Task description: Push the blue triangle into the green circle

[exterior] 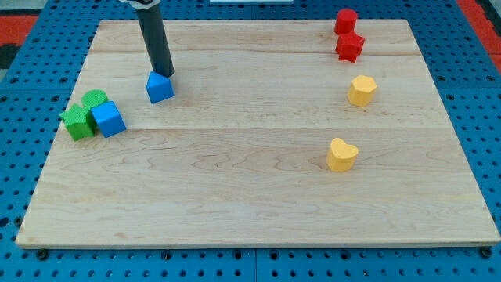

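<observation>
Pale wooden table is lying on a blue pegboard. My tip, a bare rod holding nothing, is touching the top-right edge of the blue triangle, near the table's top-left corner. Further toward the left edge, the green circle is sitting clustered with a green star and a blue cube.
</observation>
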Motion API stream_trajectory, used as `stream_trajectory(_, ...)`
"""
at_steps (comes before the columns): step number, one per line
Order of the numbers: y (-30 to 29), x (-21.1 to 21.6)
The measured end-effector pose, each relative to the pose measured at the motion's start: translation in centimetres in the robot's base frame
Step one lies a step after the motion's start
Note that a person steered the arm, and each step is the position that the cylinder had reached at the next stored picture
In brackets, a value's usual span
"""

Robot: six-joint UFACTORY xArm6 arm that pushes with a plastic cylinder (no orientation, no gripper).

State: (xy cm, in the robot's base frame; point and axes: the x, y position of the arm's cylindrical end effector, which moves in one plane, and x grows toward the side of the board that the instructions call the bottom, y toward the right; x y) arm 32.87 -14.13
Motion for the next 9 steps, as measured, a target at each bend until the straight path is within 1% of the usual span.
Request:
stream_trajectory(1, 1.6, -0.1)
stream_trajectory(2, 4.4, -0.7)
stream_trajectory(3, 1.1, 3.0)
stream_trajectory(4, 1.4, 4.3)
stream_trajectory(6, 0.3, 4.5)
stream_trajectory(7, -1.3, 4.5)
stream_trajectory(8, -4.4, 4.5)
stream_trajectory(9, -3.4, 4.3)
